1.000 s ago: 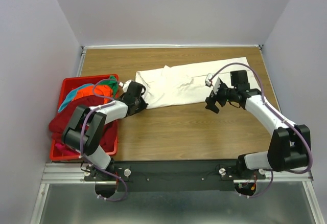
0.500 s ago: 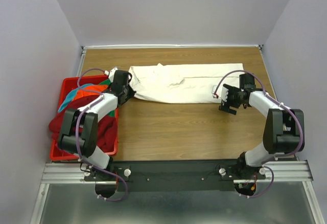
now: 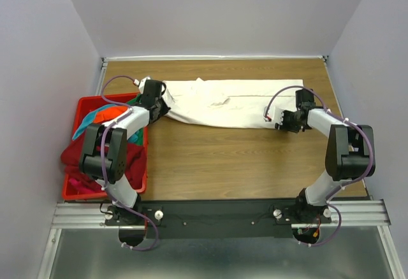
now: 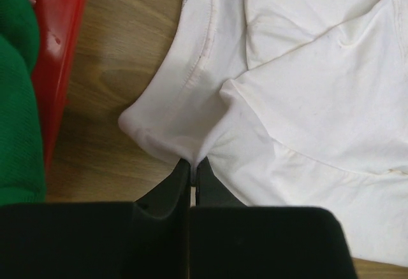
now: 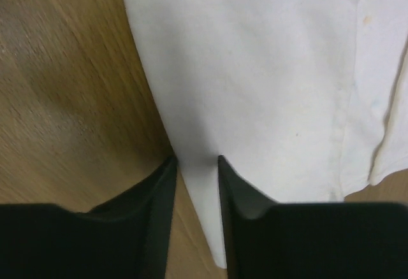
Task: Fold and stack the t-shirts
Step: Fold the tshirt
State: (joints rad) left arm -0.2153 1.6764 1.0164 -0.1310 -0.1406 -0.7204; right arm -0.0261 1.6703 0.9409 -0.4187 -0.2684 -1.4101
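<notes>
The large white t-shirt (image 3: 223, 104) lies stretched out flat across the back of the table. My left gripper (image 3: 167, 106) is at its left end, shut on a pinched fold of the white cloth (image 4: 306, 100); in the left wrist view the gripper (image 4: 192, 162) has its tips together with fabric bunched between them. My right gripper (image 3: 275, 118) is at the shirt's near right corner. In the right wrist view its jaws (image 5: 196, 159) stand a little apart, with a strip of the shirt's edge (image 5: 268, 69) lying flat between them. More t-shirts fill the basket: orange (image 3: 111, 112), dark red (image 3: 131, 158), teal (image 3: 85, 126) and green (image 4: 16, 100).
A red plastic basket (image 3: 145, 158) stands at the table's left edge, close beside my left gripper; its wall (image 4: 60, 30) shows in the left wrist view. Bare wooden tabletop (image 3: 223, 158) lies between the shirt and the arm bases.
The left gripper has pulled the shirt's left end back and to the left, drawing the cloth straight. The right gripper has swung to the shirt's right corner and its jaws have narrowed around the edge.
</notes>
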